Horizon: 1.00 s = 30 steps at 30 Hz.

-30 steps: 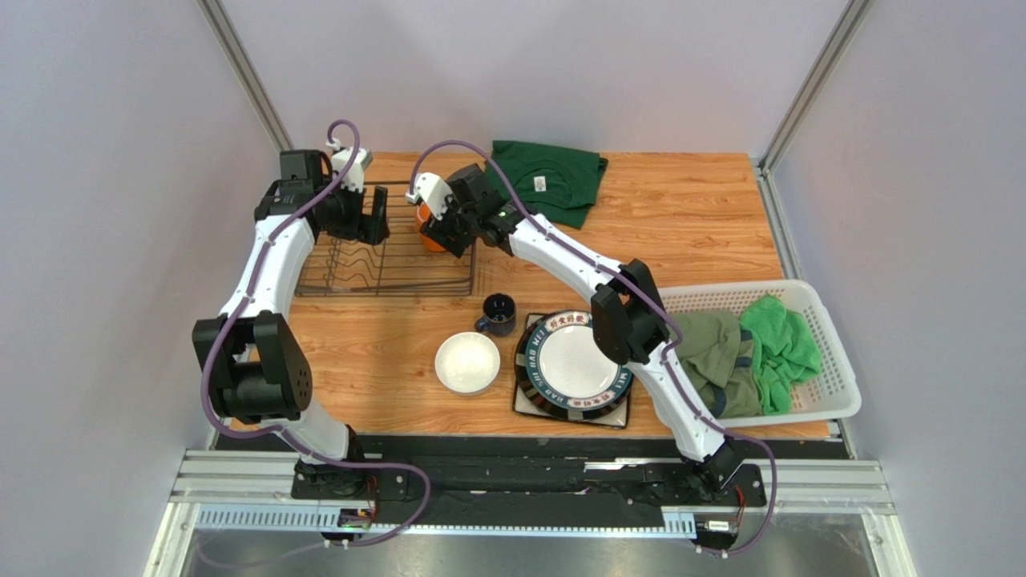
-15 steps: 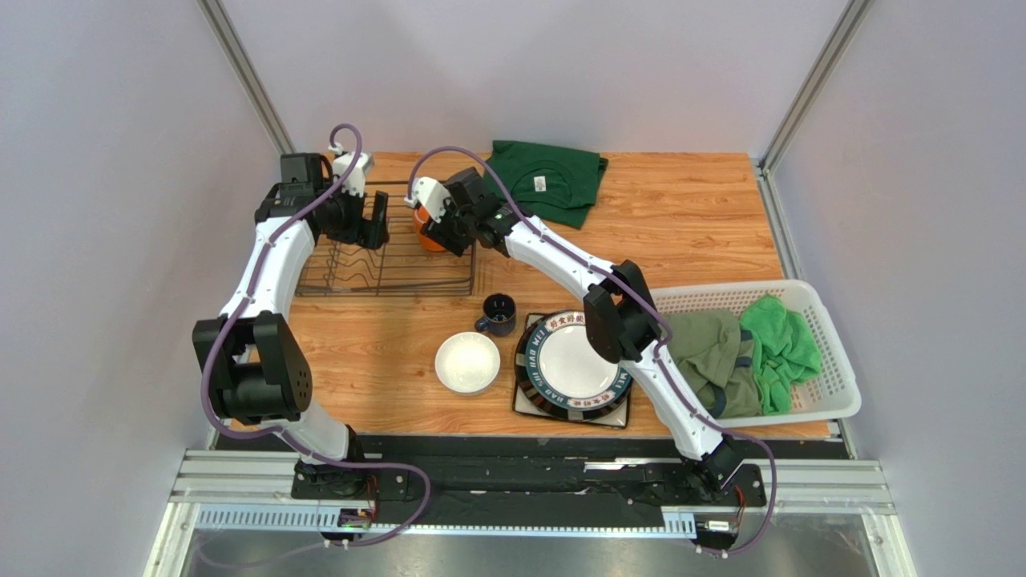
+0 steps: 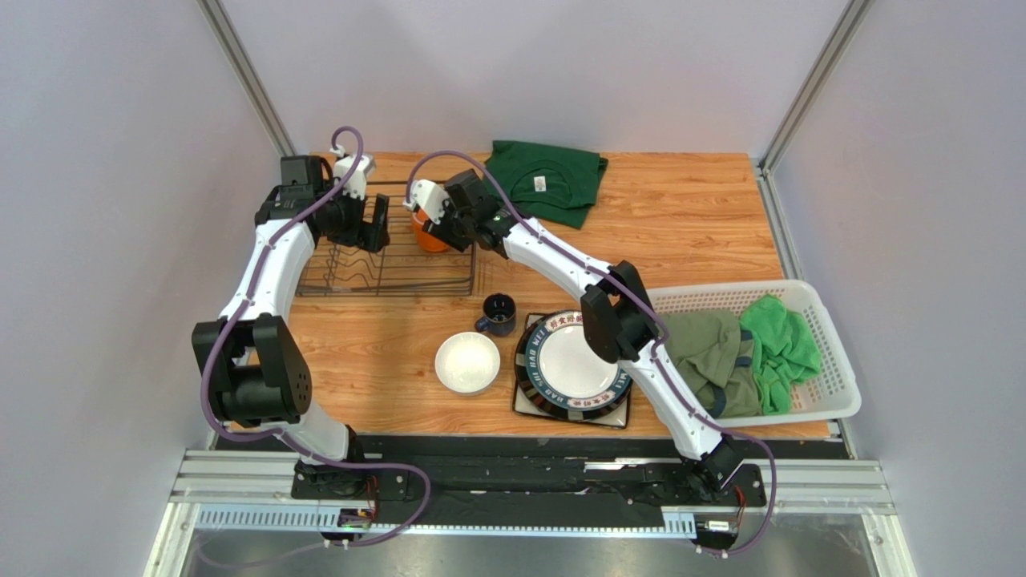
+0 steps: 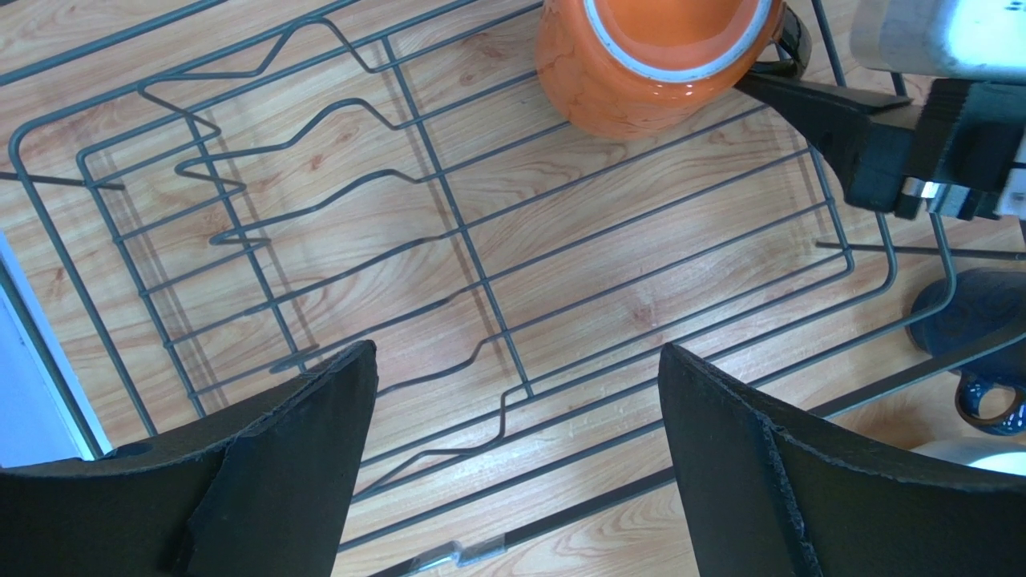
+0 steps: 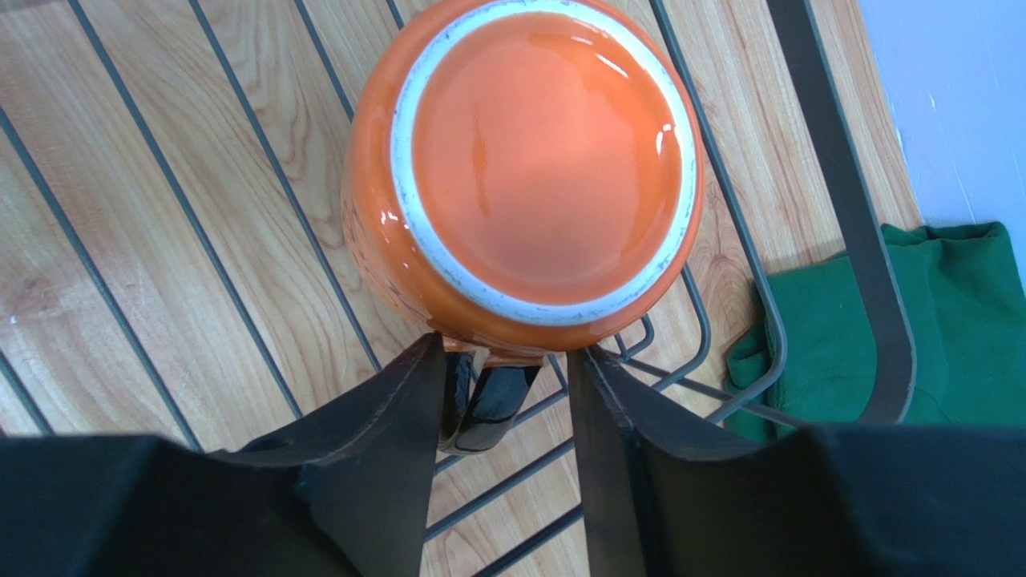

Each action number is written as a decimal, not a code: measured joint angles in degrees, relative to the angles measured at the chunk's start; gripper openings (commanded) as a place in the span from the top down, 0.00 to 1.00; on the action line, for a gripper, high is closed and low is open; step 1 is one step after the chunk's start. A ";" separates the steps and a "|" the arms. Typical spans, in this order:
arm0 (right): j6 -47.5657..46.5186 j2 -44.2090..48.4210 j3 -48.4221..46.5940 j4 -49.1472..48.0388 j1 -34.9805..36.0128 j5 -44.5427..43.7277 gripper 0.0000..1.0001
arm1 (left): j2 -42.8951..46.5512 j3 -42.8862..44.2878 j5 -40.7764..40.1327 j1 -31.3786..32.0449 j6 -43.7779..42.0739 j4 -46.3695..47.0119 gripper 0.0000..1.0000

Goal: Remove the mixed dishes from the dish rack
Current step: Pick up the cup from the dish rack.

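Wooden table (image 3: 674, 228), pale grey walls (image 3: 542, 60)

My right gripper (image 5: 506, 355) came down lower over the rack (image 3: 361, 259), jaws drawn in narrower than a second ago, closing either side of the orange mug's (image 5: 530, 168) handle

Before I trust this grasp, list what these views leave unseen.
- Right wrist: handle of the orange mug shows between the fingers of the right gripper; contact unclear.
- Top: round plate covers the square plate; only corners show.
- Left wrist: frame edge cuts off the dark blue mug.
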State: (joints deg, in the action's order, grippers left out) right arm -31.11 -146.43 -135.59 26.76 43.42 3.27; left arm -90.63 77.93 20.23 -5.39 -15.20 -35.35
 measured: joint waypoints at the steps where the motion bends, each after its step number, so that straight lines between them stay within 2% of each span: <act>1: -0.15 -0.24 -0.31 -0.04 0.00 -0.13 0.58 | 0.00 0.00 0.04 0.00 -0.13 0.02 0.06; 6: -1.11 -1.33 -1.07 -1.05 0.00 -0.31 0.60 | 0.00 0.00 0.22 0.00 -0.55 0.02 0.06; 15: -1.97 -1.68 -1.31 -1.66 0.00 -0.85 0.78 | 0.00 0.00 0.31 -0.11 -0.79 0.02 0.06; 18: -2.12 -1.70 -1.31 -1.90 0.00 -1.01 0.89 | 0.00 0.00 0.31 -0.17 -0.81 0.02 0.06; 20: -2.14 -1.73 -1.31 -1.99 0.00 -1.27 1.00 | 0.00 0.00 0.39 -0.31 -0.83 0.02 0.06; 30: -2.03 -1.75 -1.31 -2.14 -0.02 -1.68 1.00 | 0.00 0.00 0.46 -0.55 -1.27 -0.02 0.06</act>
State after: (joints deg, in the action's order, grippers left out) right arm -33.15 -148.18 -136.90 24.62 43.40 1.58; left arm -90.63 77.93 20.69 -5.93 -16.47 -35.38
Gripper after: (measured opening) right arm 0.118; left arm 0.938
